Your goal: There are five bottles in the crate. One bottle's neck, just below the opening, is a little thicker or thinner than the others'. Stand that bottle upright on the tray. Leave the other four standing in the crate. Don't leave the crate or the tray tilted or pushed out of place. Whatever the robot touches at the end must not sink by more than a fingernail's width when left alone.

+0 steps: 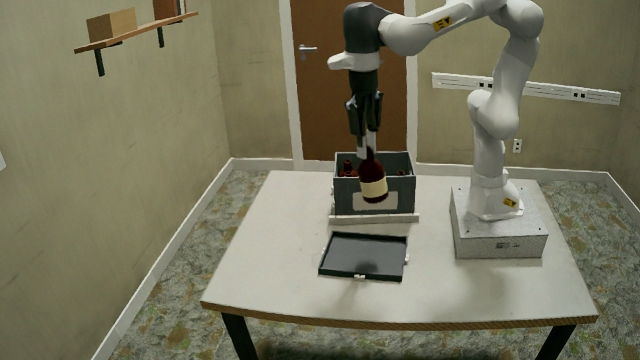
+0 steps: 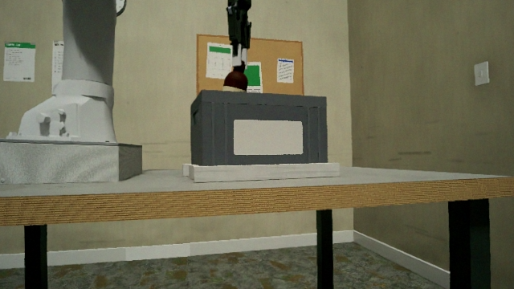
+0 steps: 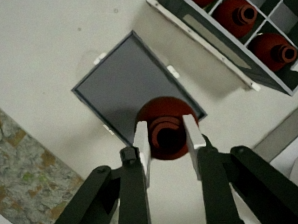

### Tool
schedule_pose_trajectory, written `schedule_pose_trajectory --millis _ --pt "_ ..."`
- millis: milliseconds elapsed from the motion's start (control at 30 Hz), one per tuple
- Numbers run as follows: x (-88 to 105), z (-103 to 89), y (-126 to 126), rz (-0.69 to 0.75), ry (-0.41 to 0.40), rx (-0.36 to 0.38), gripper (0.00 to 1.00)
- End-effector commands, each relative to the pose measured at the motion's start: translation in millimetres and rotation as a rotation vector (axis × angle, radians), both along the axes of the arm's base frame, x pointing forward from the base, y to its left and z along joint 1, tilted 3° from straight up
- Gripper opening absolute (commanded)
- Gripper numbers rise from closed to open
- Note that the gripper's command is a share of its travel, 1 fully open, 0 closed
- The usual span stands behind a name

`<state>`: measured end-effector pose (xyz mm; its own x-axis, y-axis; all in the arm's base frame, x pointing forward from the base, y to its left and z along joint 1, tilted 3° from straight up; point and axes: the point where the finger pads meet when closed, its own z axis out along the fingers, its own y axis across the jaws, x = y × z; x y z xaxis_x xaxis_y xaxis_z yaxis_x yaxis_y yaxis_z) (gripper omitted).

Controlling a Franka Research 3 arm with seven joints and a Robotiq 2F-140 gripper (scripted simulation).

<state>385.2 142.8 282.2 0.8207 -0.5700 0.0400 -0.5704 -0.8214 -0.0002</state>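
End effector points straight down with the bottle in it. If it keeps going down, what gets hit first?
Probably the flat dark grey tray. In the wrist view, the dark red glass bottle held in the end effector hangs over the tray's near corner, so its base should land close to the rim. Exact depth is unclear.

Bottle body behind crate

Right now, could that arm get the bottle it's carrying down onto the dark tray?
Probably yes. The tool is shut on the bottle, hanging above the tray, with nothing visible between them.
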Motion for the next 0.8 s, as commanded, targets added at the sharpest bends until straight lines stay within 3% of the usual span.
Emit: schedule_pose_trajectory --millis 0,767 --pt "2.3 2.6 9 -0.021 -0.008 0.008 0.10" --pt "0.9 2.0 40 -0.021 -0.008 0.008 0.10"
